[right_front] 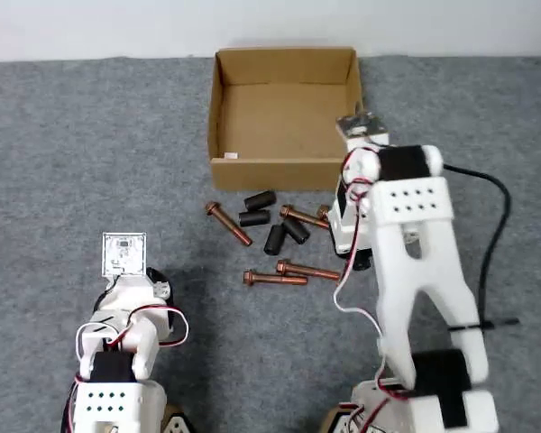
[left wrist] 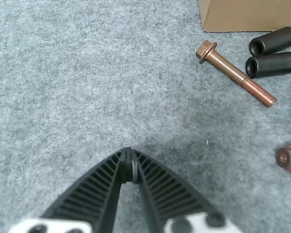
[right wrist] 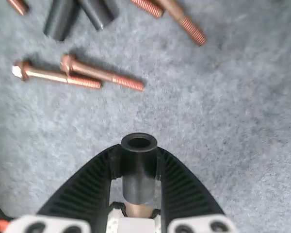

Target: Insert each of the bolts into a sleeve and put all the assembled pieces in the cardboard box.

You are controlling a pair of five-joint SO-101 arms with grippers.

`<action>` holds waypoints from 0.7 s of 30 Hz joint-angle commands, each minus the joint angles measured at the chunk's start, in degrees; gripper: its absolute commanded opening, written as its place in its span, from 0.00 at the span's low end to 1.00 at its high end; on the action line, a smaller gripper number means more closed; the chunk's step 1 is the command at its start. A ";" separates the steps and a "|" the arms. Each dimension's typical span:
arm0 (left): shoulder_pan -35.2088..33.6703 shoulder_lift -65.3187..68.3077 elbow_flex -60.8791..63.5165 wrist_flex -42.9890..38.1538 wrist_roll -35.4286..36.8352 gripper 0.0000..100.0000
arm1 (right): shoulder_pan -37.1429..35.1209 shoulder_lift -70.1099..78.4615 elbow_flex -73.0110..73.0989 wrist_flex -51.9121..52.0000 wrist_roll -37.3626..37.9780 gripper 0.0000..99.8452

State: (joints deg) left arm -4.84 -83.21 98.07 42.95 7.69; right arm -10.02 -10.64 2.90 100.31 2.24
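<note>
tabletop [right_front: 90, 135]: covered in grey, felt-like matting.
cardboard box [right_front: 270, 173]: stood open at the far side of the table, near the middle of the high view, with its brown floor showing.
bolts [right_front: 228, 223]: five copper-coloured ones lay flat on the matting just in front of the box. one lay slanted at the left of the cluster and two lay close to the right arm.
pair of bolts [right wrist: 56, 76]: the other two, side by side and nearly parallel, at the edge of the cluster nearest the arms.
sleeves [right_front: 260, 199]: four short black tubes lay on their sides among the bolts. two were near the box's front wall and two sat close together further out (touching or not, hard to tell).
right gripper [right wrist: 138, 155]: hung over the matting at the near-right of the cluster, its fingers clamped on either side of a fifth black tube.
held sleeve [right wrist: 138, 170]: sat between those fingers with its open bore facing away from the wrist. a copper-coloured bit showed at its inner end.
left gripper [left wrist: 128, 162]: sat low over the matting, left of the pile and well apart from it, fingertips pressed together with nothing between them.
</note>
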 commanded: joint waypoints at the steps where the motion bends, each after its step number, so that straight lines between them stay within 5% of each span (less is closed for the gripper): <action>1: -0.18 -0.35 -1.19 -1.32 -0.44 0.01 | 0.57 -8.40 -2.55 2.42 -0.97 0.01; 21: 2.29 -0.35 -1.19 -1.32 -0.97 0.01 | 15.87 -35.65 20.57 2.33 -0.97 0.01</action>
State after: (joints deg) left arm -4.57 -83.21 98.07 42.95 7.69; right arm 4.92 -42.73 22.95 100.48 1.71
